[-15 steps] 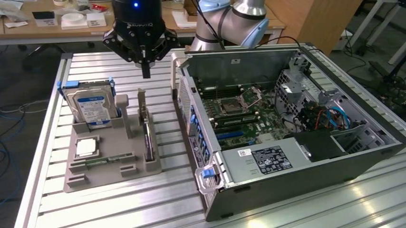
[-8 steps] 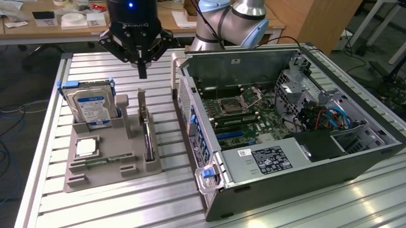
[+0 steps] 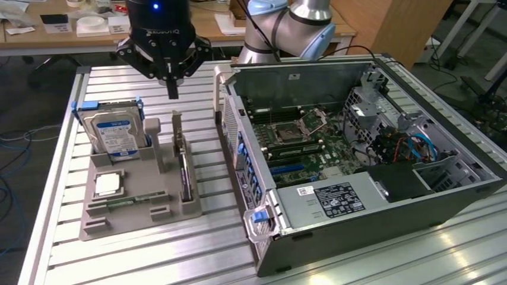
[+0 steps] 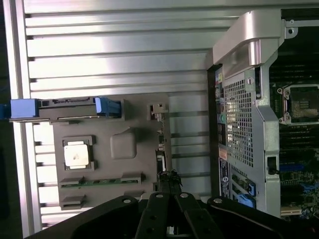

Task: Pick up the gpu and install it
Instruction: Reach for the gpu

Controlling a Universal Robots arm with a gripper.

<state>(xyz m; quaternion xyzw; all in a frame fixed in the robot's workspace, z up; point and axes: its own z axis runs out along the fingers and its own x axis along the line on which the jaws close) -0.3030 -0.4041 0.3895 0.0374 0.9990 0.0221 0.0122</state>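
**Exterior and wrist views.** A slatted aluminium table [image 3: 142,261] bears a grey holder tray [image 3: 139,222]; on the exterior view's right lies an open computer case [image 3: 357,196] with its motherboard [image 3: 305,139] exposed.

**The gpu.** The gpu [image 3: 182,169] stands on its long edge in a slot along the tray's side nearest the case. It is a thin flat card — a dark circuit board running from near to far, with a pale silver-grey metal bracket [image 3: 176,126] rising at its far end. From above, in the wrist view, it shrinks to a slim dark strip beside the tray's edge; nothing grips it, and it sits apart from the case.

**Other items in the tray.**
- A hard drive [image 3: 115,133] with a blue-white label stands upright in a blue-tabbed carrier at the far corner on the exterior view's left.
- A square silver processor [image 3: 108,183] lies flat, nearer than the drive.
- A narrow green memory stick [image 3: 130,200] stands on its long edge in slots at its ends, nearer again.

**The gripper.** The black gripper [image 3: 173,94] hangs above the far end of the tray, over the gpu's bracket end and clear of it; its jaws are drawn together to a narrow point and hold nothing. The arm [image 3: 293,29] rises behind the case's far wall.
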